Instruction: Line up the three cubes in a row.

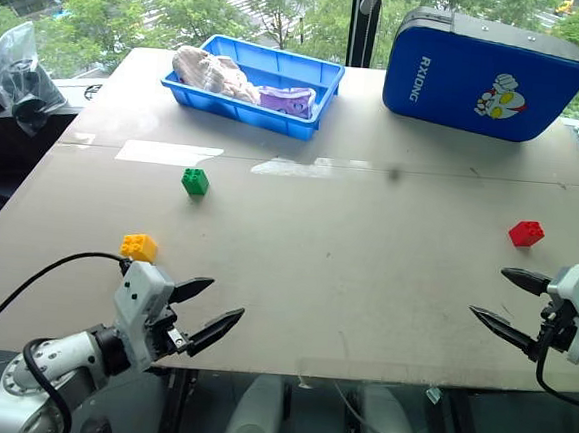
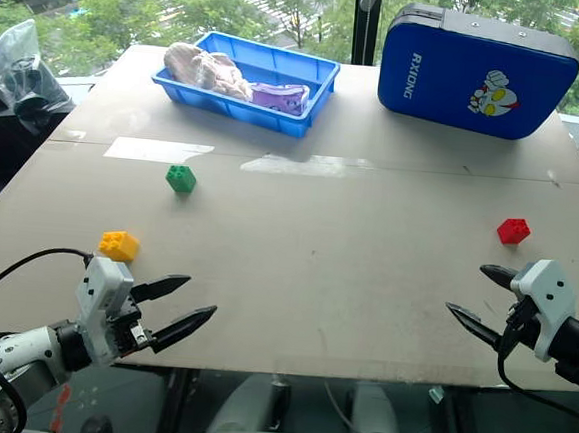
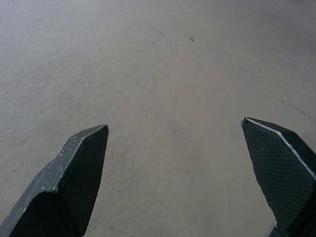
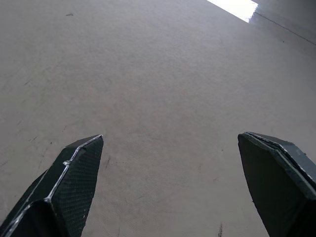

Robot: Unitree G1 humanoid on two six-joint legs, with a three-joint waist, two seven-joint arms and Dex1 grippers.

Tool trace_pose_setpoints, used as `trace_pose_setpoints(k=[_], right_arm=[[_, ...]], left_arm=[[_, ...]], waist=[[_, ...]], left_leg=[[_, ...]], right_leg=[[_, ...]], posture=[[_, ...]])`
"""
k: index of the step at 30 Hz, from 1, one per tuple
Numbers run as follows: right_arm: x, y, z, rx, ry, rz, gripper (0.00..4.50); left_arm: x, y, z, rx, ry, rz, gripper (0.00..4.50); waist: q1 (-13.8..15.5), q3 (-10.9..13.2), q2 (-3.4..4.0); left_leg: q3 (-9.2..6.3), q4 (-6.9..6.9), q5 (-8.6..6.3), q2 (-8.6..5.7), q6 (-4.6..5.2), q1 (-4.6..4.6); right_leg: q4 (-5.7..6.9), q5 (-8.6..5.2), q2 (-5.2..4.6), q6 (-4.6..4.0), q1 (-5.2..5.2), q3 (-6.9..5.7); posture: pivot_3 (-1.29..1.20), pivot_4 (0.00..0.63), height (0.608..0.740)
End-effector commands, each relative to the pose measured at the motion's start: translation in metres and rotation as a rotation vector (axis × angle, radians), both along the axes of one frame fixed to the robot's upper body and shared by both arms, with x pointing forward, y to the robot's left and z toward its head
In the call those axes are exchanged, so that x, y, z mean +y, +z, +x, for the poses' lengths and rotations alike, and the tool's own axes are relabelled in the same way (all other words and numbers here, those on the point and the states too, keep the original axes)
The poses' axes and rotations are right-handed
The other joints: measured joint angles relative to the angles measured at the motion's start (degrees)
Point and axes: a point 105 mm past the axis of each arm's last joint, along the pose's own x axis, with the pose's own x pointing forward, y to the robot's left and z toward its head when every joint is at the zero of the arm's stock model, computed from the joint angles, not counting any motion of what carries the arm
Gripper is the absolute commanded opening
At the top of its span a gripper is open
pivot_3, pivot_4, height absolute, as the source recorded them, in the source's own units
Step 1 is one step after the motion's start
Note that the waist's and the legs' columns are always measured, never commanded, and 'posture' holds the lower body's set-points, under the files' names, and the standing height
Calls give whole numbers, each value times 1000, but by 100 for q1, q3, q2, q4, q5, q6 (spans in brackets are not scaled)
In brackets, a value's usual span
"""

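Three small studded plastic bricks are scattered on the pale counter (image 1: 365, 283), none aligned: yellow-orange brick (image 1: 139, 247) near left, green brick (image 1: 195, 181) farther, red brick (image 1: 526, 233) far right. Left gripper (image 1: 204, 310) and right gripper (image 1: 509, 298) are poised empty, jaws spread. Blue plastic tray (image 1: 320, 84) holds crumpled cloths.

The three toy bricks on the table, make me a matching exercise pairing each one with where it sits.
Things:
1. red brick
2. green brick
3. yellow brick

Places:
A. just beyond the open left gripper
B. nearest the blue tray
C. just beyond the open right gripper

Pairs: 1-C, 2-B, 3-A
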Motion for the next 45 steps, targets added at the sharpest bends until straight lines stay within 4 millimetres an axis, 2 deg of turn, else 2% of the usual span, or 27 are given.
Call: trace_pose_setpoints(k=[1, 3, 4, 7, 11, 13, 20, 23, 35, 43, 45], right_arm=[[2, 9, 4, -47, -27, 22, 4484], [-4, 9, 17, -109, -173, 43, 4484], [-8, 8, 23, -114, -234, 0, 4484], [-19, 10, 39, -73, -361, -18, 4484], [-57, 20, 74, -31, -629, 25, 4484], [-67, 24, 89, -7, -714, 46, 4484], [-73, 23, 121, 101, -768, 50, 4484], [-77, 22, 128, 134, -784, 48, 4484], [-86, 22, 126, 206, -780, 41, 4484], [-81, 22, 126, 210, -763, 39, 4484], [-82, 23, 127, 207, -765, 34, 3955]], left_arm=[[-13, 16, 5, -63, -25, -11, 4409], [-31, 34, 14, -109, -65, -79, 4409], [-40, 42, 16, -124, -99, -107, 4409], [-58, 58, 17, -162, -228, -105, 4409], [-83, 68, 13, -205, -468, -38, 4409], [-88, 71, 15, -218, -505, -44, 4409], [-94, 71, 12, -233, -549, -63, 4409], [-93, 70, 13, -240, -536, -72, 4409], [-91, 73, 9, -269, -550, -98, 4409], [-93, 78, 11, -321, -551, -121, 4409], [-92, 76, 11, -317, -555, -108, 4500]], waist=[[0, 0, 0], [37, 0, -5], [42, 0, -4], [22, 2, 4], [-41, 8, 13], [-38, 16, 26], [-36, 15, 30], [-34, 16, 31], [-27, 16, 31], [-26, 16, 31], [-26, 15, 31]], left_leg=[[0, -1, 0, 0, 0, 0], [-6, -3, 0, 0, 0, 0], [-14, 1, 1, 0, -1, -4], [-2, 2, 1, -3, -1, -2], [11, -3, 1, -7, -1, 4], [16, -6, 1, -8, -1, 4], [20, -61, 3, -9, -2, -36], [22, -54, 18, -9, -26, -93], [25, -50, 5, -9, -3, -84], [25, -49, 5, -9, -3, -84], [25, -49, 5, -9, -3, -84]], right_leg=[[0, 0, 0, 0, 0, 0], [-2, 0, 0, 0, 1, -3], [0, 0, 0, 0, 0, -6], [2, 1, -1, 1, -1, -2], [3, 2, 17, 1, -4, -4], [3, 2, 19, 1, -7, -1], [-19, 0, 18, 0, -62, 2], [-13, 2, 15, 3, -114, 2], [0, 2, 15, 3, -112, 3], [1, 2, 15, 3, -112, 4], [1, 2, 16, 3, -112, 3]], posture=[[0, 150, 740], [0, 150, 740], [0, 150, 740], [0, 150, 740], [0, 150, 740], [0, 150, 740], [0, 150, 740], [0, 150, 740], [0, 150, 740], [0, 150, 740], [0, 150, 740]])
